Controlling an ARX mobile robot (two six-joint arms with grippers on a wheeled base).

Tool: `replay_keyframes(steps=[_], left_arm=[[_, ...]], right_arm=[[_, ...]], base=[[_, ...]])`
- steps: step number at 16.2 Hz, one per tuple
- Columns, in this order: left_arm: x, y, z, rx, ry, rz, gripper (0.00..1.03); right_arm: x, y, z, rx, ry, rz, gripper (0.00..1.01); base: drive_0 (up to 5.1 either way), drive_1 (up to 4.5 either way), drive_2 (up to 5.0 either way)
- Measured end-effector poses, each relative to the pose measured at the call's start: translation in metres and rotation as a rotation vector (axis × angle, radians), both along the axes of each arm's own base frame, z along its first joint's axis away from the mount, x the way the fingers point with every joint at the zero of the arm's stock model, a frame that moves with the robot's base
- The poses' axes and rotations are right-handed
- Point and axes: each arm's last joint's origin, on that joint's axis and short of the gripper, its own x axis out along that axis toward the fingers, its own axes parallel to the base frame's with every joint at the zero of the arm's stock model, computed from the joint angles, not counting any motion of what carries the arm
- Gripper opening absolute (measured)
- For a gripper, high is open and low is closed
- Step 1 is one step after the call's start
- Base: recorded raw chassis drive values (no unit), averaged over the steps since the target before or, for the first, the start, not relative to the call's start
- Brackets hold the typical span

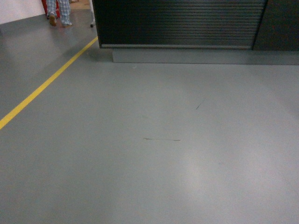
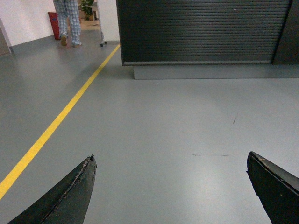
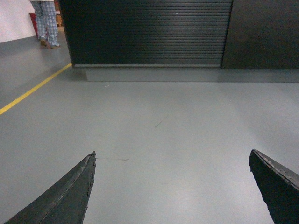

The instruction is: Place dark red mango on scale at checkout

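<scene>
Ahead across bare floor [image 1: 154, 154], the checkout [image 1: 180, 23] needs a square approach, both grippers [image 2: 170, 186] [image 3: 170, 186] wide and empty, no mango visible.

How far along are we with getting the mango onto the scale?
Nothing looks done yet. Both grippers, left and right, are open and empty over bare grey floor. The checkout counter is ahead, with only its ribbed front and grey base showing. No mango or scale is in view. Still left: find and pick the mango, then reach the scale and set it down.
</scene>
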Motion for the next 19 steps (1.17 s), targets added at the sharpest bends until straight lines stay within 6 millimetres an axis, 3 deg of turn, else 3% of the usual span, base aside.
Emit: replay_keyframes(steps=[19], left_arm=[[0.0000, 0.0000, -0.0002, 0.000, 0.002, 0.000, 0.98]], right_arm=[[0.0000, 0.0000, -0.0003, 0.000, 0.003, -0.001, 0.98]], base=[[0.0, 4.20, -4.3]])
